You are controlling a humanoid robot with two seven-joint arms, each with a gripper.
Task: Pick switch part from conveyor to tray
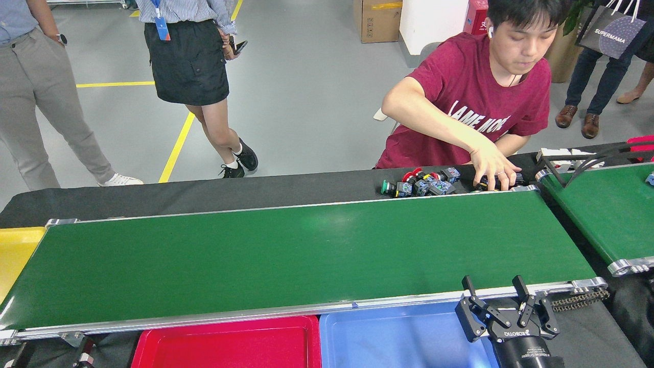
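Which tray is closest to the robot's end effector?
The shallow blue plastic tray, directly beside the right end effector. The red plastic tray sits further left, and the yellow plastic tray farthest left.

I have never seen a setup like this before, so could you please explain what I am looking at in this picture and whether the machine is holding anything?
This view comes from the robot's own head, looking forward and down. The black claw at the bottom is its right gripper, open and empty, above the near rail; the left one just shows at the bottom left edge. The long green belt is the conveyor, and nothing lies on it right now. Nearest the robot sit a red tray and a blue tray, with a yellow tray at the left end. Across the belt, on a black cloth, lies a pile of switch parts. A seated person's hand rests on some of them. A second green belt shows partly at right.
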